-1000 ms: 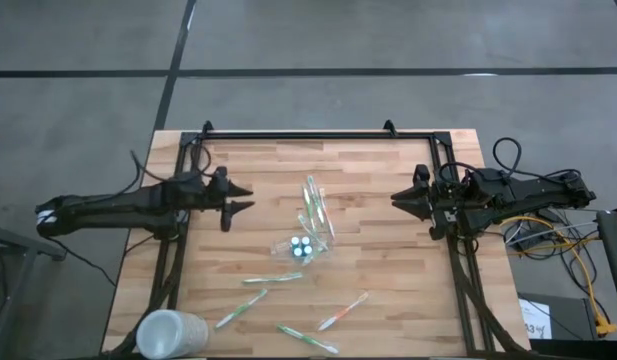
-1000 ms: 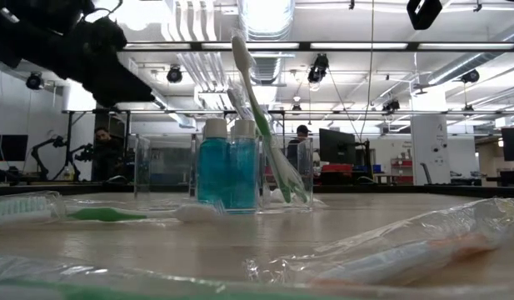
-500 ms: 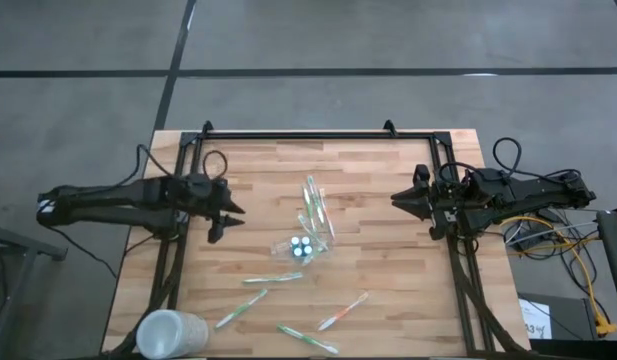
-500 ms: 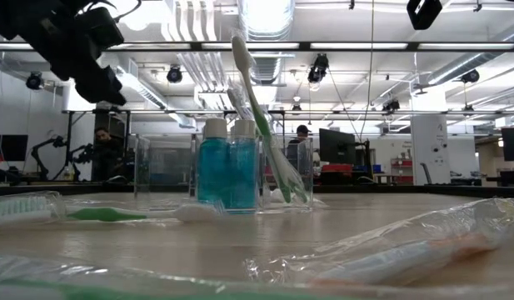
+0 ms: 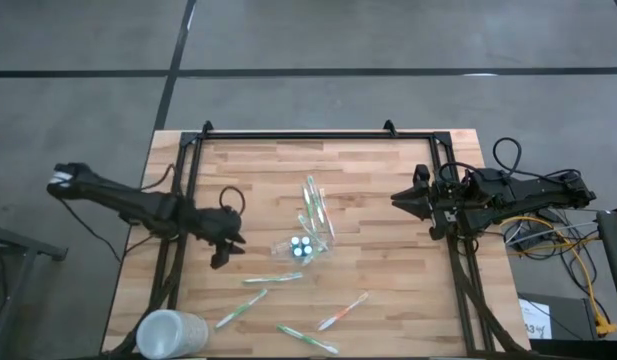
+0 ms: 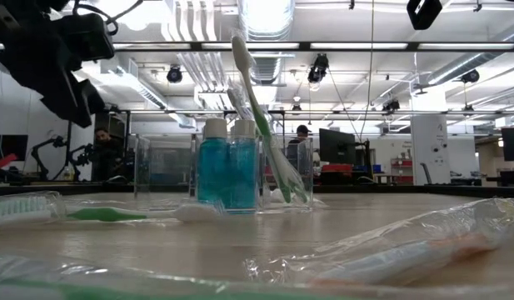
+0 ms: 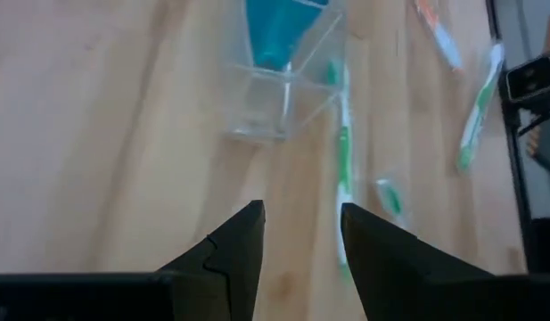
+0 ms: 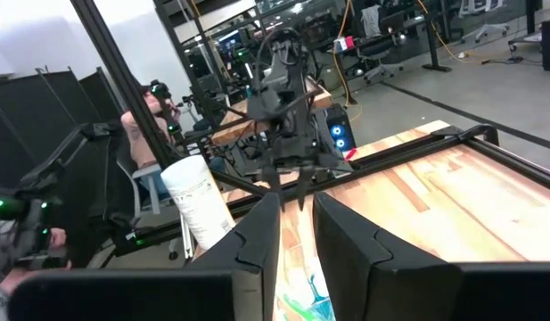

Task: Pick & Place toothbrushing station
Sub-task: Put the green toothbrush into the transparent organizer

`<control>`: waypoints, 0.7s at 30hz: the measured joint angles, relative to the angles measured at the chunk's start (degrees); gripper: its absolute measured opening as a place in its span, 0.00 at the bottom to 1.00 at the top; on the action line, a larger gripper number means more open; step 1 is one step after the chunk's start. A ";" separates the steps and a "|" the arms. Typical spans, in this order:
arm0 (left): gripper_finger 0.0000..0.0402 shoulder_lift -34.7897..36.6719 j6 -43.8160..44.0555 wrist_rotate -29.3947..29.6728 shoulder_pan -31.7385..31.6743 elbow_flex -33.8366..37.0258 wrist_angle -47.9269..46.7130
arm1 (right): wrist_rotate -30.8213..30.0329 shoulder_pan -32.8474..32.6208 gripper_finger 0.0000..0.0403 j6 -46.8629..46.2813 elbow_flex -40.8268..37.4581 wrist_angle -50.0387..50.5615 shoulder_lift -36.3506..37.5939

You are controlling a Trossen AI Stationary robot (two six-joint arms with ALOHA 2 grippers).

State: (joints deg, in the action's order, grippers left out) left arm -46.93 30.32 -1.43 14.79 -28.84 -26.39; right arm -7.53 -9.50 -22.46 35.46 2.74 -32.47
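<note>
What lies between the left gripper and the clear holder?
Only bare wood: in the high view, nothing separates the left gripper from the clear holder.

Bare wood between left gripper [image 5: 226,250] and holder [image 5: 304,247] — loose toothbrushes [image 5: 271,278] nearby.

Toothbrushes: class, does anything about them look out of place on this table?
Yes. Only some stand in the clear holder; four wrapped toothbrushes lie scattered on the table nearer its front edge, and a white canister stands upright at the corner.
</note>
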 joint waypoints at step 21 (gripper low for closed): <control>0.39 -26.37 14.13 3.06 19.21 -5.00 15.18 | -0.01 0.00 0.19 0.00 0.00 0.00 0.00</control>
State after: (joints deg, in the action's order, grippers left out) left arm -73.30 44.45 1.63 34.00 -33.84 -11.22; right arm -7.55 -9.50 -22.46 35.46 2.74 -32.46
